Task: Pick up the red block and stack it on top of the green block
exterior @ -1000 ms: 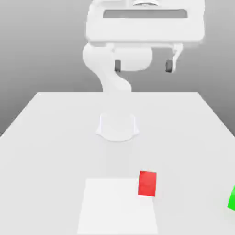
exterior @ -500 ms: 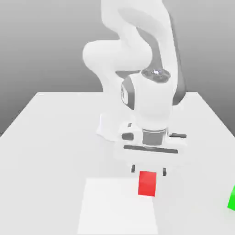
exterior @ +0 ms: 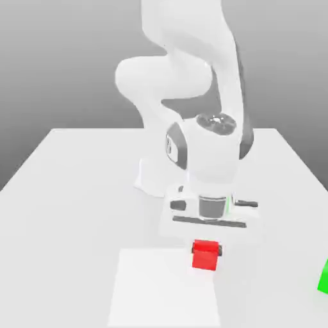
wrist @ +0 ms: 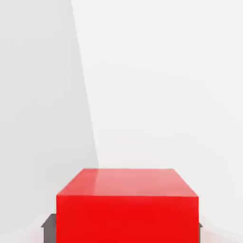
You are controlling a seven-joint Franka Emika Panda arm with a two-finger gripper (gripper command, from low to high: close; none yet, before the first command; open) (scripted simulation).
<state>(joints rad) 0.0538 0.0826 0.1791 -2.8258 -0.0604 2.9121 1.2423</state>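
The red block [exterior: 205, 256] rests near the table's front, on the edge of a paler square patch [exterior: 165, 291]. My gripper [exterior: 206, 249] points straight down over it, with a dark finger pressed against each side of the block, so it is shut on the block. In the hand view the red block [wrist: 127, 205] sits close up between the dark fingertips [wrist: 48, 223]. The green block [exterior: 324, 278] stands at the exterior view's right edge, partly cut off, well apart from the gripper.
The arm's white base [exterior: 157, 179] stands at mid-table behind the gripper. The white table [exterior: 70, 211] stretches wide to the exterior view's left. Bare surface lies between the red and green blocks.
The arm came down from high above the table onto the red block. Its fingers, wide apart half a second ago, have closed against the block's sides.
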